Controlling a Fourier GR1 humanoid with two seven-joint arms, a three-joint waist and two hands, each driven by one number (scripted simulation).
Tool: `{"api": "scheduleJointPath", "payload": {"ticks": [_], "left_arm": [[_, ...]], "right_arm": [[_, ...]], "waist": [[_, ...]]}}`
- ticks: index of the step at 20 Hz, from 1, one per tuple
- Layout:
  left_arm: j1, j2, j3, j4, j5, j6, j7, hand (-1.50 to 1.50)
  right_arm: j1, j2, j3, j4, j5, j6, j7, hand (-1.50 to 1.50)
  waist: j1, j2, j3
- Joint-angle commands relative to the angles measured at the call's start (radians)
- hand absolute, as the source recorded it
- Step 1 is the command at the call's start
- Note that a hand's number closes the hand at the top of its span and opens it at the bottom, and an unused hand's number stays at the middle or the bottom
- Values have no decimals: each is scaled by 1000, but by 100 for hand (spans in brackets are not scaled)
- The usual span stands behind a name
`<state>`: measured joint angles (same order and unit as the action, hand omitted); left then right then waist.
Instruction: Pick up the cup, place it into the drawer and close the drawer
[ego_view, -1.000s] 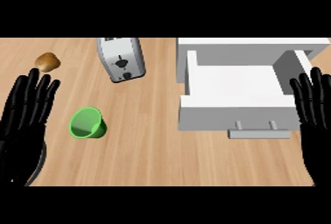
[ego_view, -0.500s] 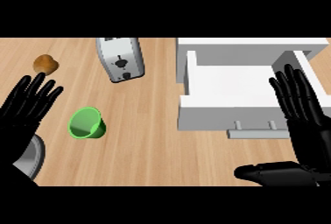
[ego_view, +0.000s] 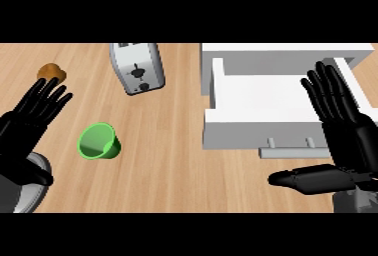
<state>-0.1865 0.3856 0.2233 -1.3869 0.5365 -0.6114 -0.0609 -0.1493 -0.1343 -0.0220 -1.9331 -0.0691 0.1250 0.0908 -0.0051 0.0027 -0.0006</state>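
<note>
The green cup was seen at four o'clock from the open, flat left hand, apart; the right hand, fingers spread, partly hid the open drawer.

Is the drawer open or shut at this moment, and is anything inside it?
Open. The white drawer is pulled out toward the robot, its bare white floor showing between its walls, nothing inside. The green cup is on the counter.

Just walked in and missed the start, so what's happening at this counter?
Nothing is held yet. The green plastic cup lies tipped on the wooden counter, untouched. The white drawer stands pulled open with nothing in it. The left hand is open beside the cup; the right hand is open over the drawer's right side.
</note>
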Motion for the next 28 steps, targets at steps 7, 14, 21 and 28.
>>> {"api": "scheduleJointPath", "payload": {"ticks": [7, 14, 21, 28], "left_arm": [[-99, -14, -2, 403, -304, -20, -297, -150], [-234, 1, -16, 790, -462, -14, -540, -150], [-270, 44, -37, 1046, -565, 5, -772, -150], [-265, 17, -65, 1117, -607, 55, -884, -150]], "right_arm": [[-75, -22, -49, 125, -11, 39, -65, -150], [-114, -15, -41, 73, 0, 11, 5, -150], [-126, -12, -39, 72, -5, 17, 9, -150], [-145, -42, -69, 80, -34, 41, 18, -150]], "waist": [[1, 1, 0], [-9, 3, -1], [-20, 7, -3], [-27, 12, -5]]}}
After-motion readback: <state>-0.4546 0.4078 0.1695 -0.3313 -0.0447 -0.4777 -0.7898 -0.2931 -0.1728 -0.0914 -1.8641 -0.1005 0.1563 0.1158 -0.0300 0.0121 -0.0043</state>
